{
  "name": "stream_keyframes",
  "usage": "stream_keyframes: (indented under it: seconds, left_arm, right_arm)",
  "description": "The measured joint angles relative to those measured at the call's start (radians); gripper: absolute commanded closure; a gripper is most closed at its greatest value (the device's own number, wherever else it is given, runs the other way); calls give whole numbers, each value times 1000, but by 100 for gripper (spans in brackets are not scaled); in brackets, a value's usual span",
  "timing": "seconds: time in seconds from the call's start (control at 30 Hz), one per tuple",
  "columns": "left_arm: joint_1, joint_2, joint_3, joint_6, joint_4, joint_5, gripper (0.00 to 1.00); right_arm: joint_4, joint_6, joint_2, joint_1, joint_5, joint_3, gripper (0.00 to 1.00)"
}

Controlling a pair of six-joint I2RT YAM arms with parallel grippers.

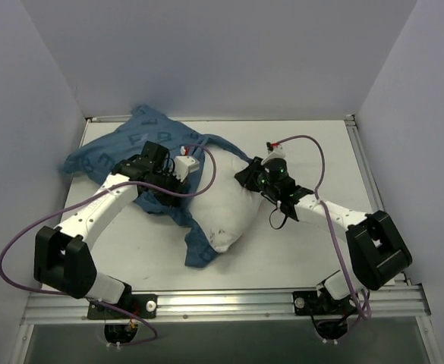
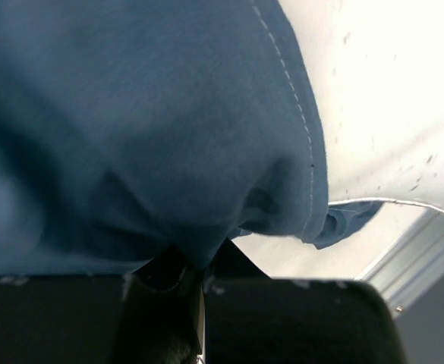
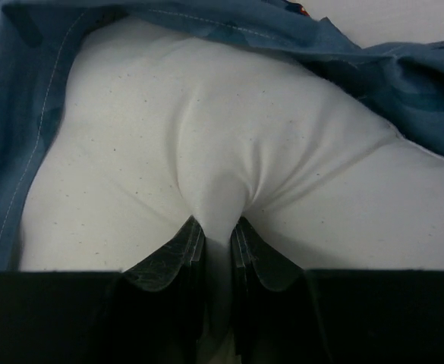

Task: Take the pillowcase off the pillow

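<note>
The dark blue lettered pillowcase [image 1: 142,148] lies bunched at the back left, with a strip trailing forward under the pillow's near end [image 1: 199,246]. The white pillow [image 1: 233,212] lies mostly bare in the middle of the table. My left gripper [image 1: 177,180] is shut on a fold of the pillowcase [image 2: 146,136], which fills the left wrist view; the pillow [image 2: 388,98] shows at its upper right. My right gripper [image 1: 253,176] is shut on a pinch of the pillow [image 3: 218,174] at its far right end, with pillowcase fabric [image 3: 404,76] draped just beyond.
White walls close in the table on the left, back and right. A metal rail [image 1: 229,303] runs along the near edge by the arm bases. Purple cables [image 1: 313,152] loop above both arms. Bare tabletop [image 1: 320,144] lies at the back right.
</note>
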Motion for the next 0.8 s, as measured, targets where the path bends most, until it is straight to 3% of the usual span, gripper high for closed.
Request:
stream_keyframes:
  seconds: [0.27,0.4,0.47,0.5,0.6,0.73,0.8]
  left_arm:
    - [116,-110,-63,91,68,-53,98]
    - [85,-104,-63,97,81,-52,98]
    - [67,-101,-63,94,82,-59,98]
    - [60,-98,-62,92,82,-62,98]
    - [49,-76,-45,79,80,-76,98]
    - [45,-63,-19,68,81,-94,98]
    - [42,-63,-11,65,81,-98,98]
  right_arm:
    - [-110,-97,-30,-192,-144,39,100]
    - [-254,-232,-24,-156,-145,141,97]
    - [-331,-307,-27,-95,-84,194,81]
    - [-374,-348,-31,-54,-39,220,61]
    - [-486,-423,-64,18,23,266,39]
    - [-603,-502,-148,98,136,308,26]
    - [-624,-537,-195,216,233,322,20]
